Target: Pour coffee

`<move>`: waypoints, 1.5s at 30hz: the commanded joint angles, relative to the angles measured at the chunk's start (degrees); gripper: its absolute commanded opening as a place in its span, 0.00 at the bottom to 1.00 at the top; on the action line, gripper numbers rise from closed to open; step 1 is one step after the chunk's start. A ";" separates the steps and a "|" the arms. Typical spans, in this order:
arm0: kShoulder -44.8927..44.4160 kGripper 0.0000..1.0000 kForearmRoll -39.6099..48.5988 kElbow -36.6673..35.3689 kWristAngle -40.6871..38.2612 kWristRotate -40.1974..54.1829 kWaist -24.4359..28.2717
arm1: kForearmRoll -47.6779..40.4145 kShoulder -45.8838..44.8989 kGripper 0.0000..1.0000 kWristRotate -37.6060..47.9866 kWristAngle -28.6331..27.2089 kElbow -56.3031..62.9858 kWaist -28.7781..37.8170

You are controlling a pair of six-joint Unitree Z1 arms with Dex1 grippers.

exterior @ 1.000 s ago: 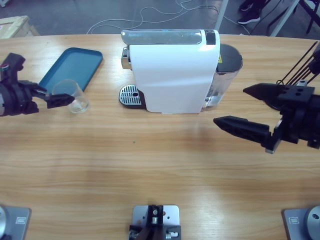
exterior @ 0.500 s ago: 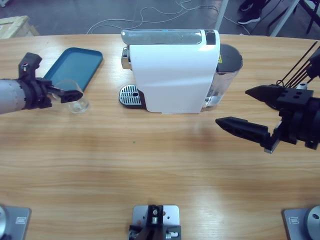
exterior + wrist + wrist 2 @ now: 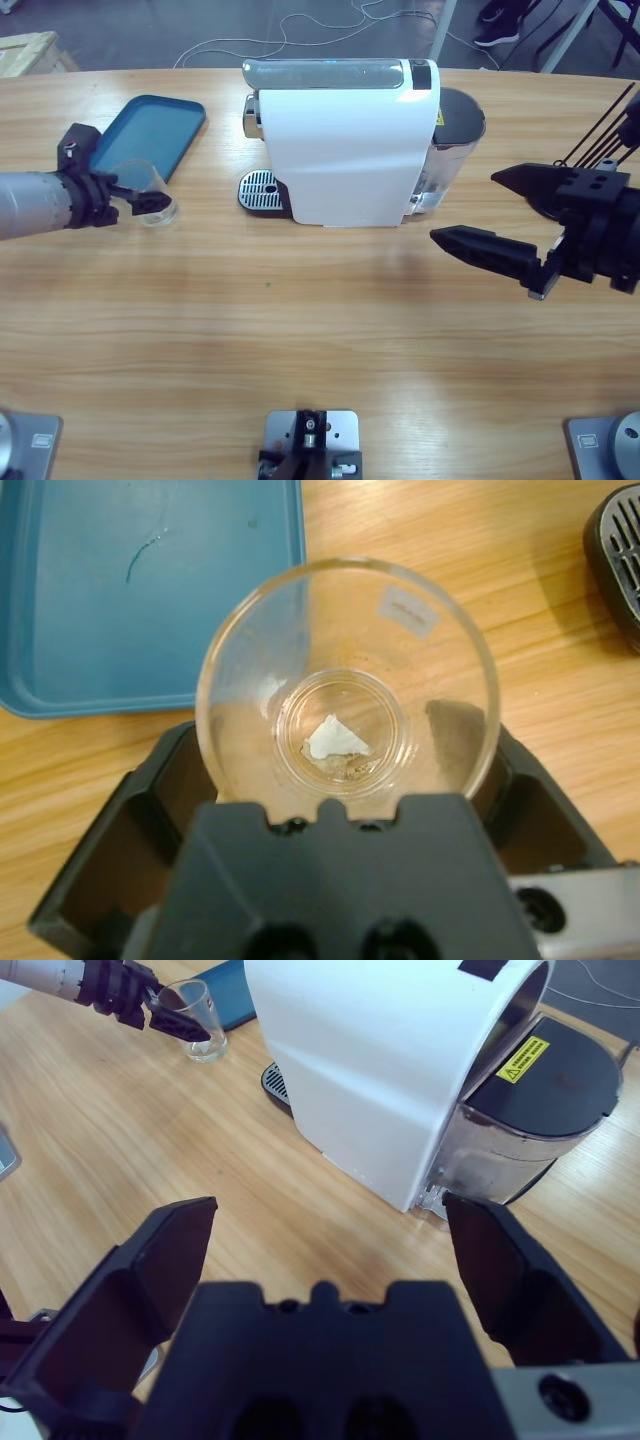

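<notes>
The left claw [image 3: 148, 205] is gripping the empty glass tumbler [image 3: 150, 190] at the desk's [image 3: 300, 330] left, beside the blue tray [image 3: 140, 135] — the right claw [image 3: 510, 220] is hanging wide open right of the coffee machine [image 3: 345, 140] — no coffee visible

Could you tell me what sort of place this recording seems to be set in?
Probably a robotics lab or test room, not a kitchen: a coffee machine sits on a long wooden table between robot arms, with loose cables on the floor behind.
</notes>
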 commanded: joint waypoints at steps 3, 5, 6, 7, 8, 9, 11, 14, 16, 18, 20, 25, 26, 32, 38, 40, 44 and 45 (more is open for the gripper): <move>1.06 0.44 -2.20 2.27 0.49 0.88 0.12 | -1.06 1.81 1.00 0.63 -1.46 2.15 -0.82; -0.61 0.44 -2.41 2.31 0.35 3.81 -2.24 | -1.06 1.28 1.00 0.63 -1.51 2.08 -0.82; -1.84 0.44 -2.71 2.31 0.15 5.13 -3.72 | -0.92 0.88 1.00 0.61 -1.60 2.01 -0.82; -3.30 0.44 -2.98 2.27 -0.41 6.48 -5.14 | -0.74 0.54 1.00 0.54 -1.82 1.98 -0.82; -4.74 0.44 -3.10 2.03 -1.85 8.00 -6.09 | -0.62 0.49 1.00 0.54 -2.14 1.98 -0.82; -6.01 0.44 -3.01 1.48 -3.94 9.12 -6.41 | -0.53 0.49 1.00 0.54 -2.35 1.98 -0.82; -6.78 0.44 -2.24 -0.42 -6.70 9.84 -6.42 | -0.53 0.44 1.00 0.54 -2.48 2.03 -0.82; -3.77 0.44 -1.99 -4.44 -8.93 11.65 -6.42 | -0.13 -0.04 1.00 0.54 -2.84 2.31 -0.82; -1.14 0.44 -1.31 -7.78 -9.62 12.81 -6.42 | 0.31 -0.85 1.00 0.54 -3.14 2.59 -0.82; 1.54 0.44 -0.08 -11.16 -10.25 13.66 -6.42 | 1.12 -1.81 1.00 0.38 -3.39 2.72 -0.82; 4.95 0.44 0.77 -14.32 -11.62 13.76 -6.44 | 1.90 -2.80 1.00 0.28 -3.53 3.19 -0.82; 11.06 0.44 0.82 -17.99 -12.82 13.67 -7.79 | 3.25 -5.03 1.00 0.28 -4.04 4.26 -1.05; 11.73 0.44 0.77 -18.08 -13.01 13.62 -7.86 | 3.51 -5.50 1.00 0.26 -4.11 4.37 -1.26; 13.33 0.44 0.50 -17.82 -13.82 13.50 -9.60 | 4.80 -7.21 1.00 -0.58 -4.48 4.54 -2.56; 14.00 0.44 0.33 -17.87 -15.58 13.41 -10.03 | 4.92 -7.72 1.00 -0.60 -4.50 5.00 -2.67; 14.38 0.44 0.33 -17.84 -15.79 13.41 -10.03 | 5.04 -8.30 1.00 -0.60 -4.50 5.23 -2.67; 15.65 0.44 -0.27 -17.77 -16.67 13.41 -10.03 | 6.20 -9.41 1.00 -0.60 -4.50 5.32 -2.67; 15.79 0.45 -0.38 -17.82 -16.76 13.41 -10.06 | 6.55 -9.85 1.00 -0.60 -4.50 5.32 -2.67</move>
